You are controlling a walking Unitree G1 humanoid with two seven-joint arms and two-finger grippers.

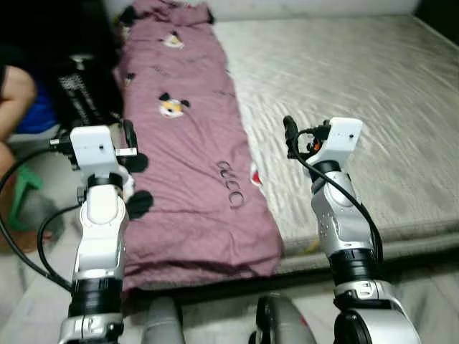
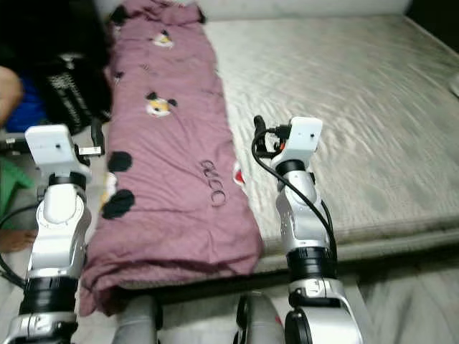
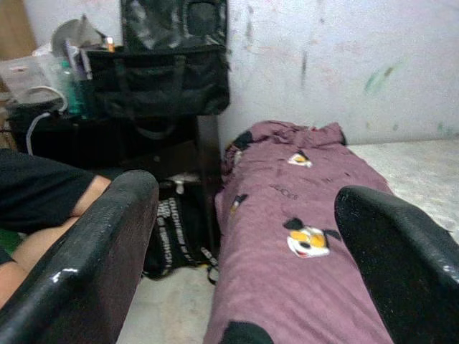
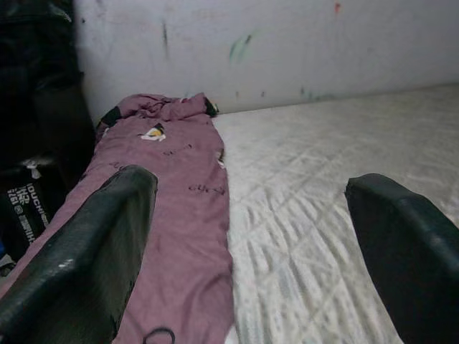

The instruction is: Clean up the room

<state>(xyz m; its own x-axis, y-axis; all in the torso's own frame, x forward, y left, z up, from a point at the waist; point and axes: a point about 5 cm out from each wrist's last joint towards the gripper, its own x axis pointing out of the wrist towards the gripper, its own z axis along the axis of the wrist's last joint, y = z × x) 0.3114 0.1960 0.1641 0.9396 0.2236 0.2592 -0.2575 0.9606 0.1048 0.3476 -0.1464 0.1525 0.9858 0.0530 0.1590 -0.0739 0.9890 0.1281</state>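
Head stereo pair looks forward and down from the foot edge of the bed (image 1: pixel 373 86), both eyes sharing the purple blanket (image 1: pixel 193 165) along the bed's left edge. Left wrist camera sits low by that edge, facing the headboard-side wall (image 3: pixel 344 64) and black bags (image 3: pixel 172 64). Right wrist camera faces the same wall low over the mattress, sharing the blanket.

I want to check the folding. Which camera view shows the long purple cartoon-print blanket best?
The left eye view: the long purple cartoon-print blanket shows whole along the grey mattress, from wall end to near edge. The right eye view is similar. Both wrist views show parts between open claw fingers.
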